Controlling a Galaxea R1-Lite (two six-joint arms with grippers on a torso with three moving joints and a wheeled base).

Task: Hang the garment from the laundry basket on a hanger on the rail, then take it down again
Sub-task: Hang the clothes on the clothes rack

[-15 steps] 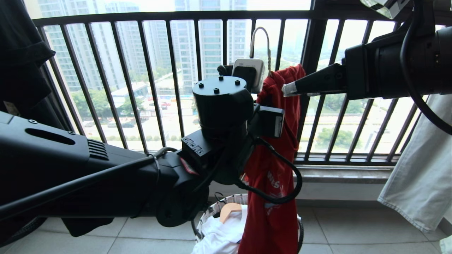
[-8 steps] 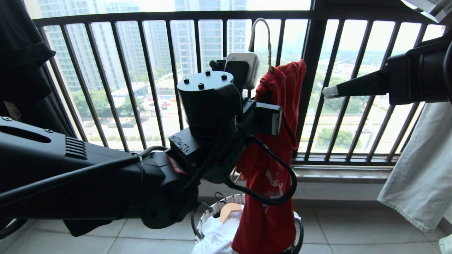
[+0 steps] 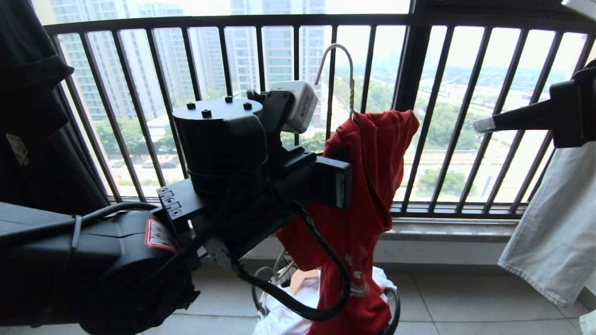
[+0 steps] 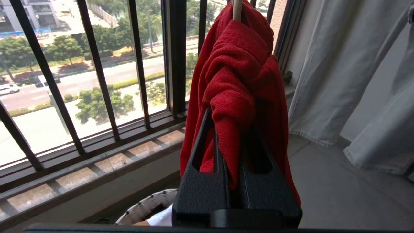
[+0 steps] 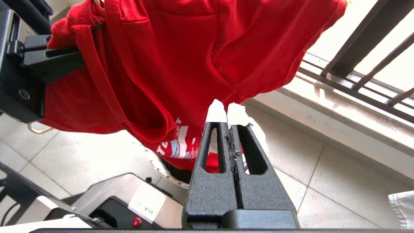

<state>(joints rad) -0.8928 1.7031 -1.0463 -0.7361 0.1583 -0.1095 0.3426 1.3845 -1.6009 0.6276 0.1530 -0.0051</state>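
The garment (image 3: pixel 372 186), a red T-shirt with white lettering, hangs bunched on the hanger (image 3: pixel 336 60). The hanger's cream wire hook sticks up free in front of the window bars. My left gripper (image 4: pixel 229 123) is shut on a thick fold of the garment (image 4: pixel 236 64) just below the hanger neck (image 4: pixel 237 9). In the head view the left wrist hides the gripper itself. My right gripper (image 3: pixel 484 124) is shut and empty, off to the right of the shirt and clear of it. Its white-taped tips (image 5: pixel 216 111) meet about level with the garment's top. The laundry basket (image 4: pixel 145 207) stands on the floor under the shirt. The rail is out of view.
The dark barred window railing (image 3: pixel 409 93) is close behind the shirt. A black garment (image 3: pixel 28 93) hangs at the far left and pale grey cloth (image 3: pixel 549 223) at the right. A white T-shirt (image 3: pixel 279 318) and a wooden hanger (image 3: pixel 302 278) lie in the basket.
The right gripper has drawn away to the right of the garment and closed. The left arm has swung left and lower, and the hanger and garment have sunk a little with it.
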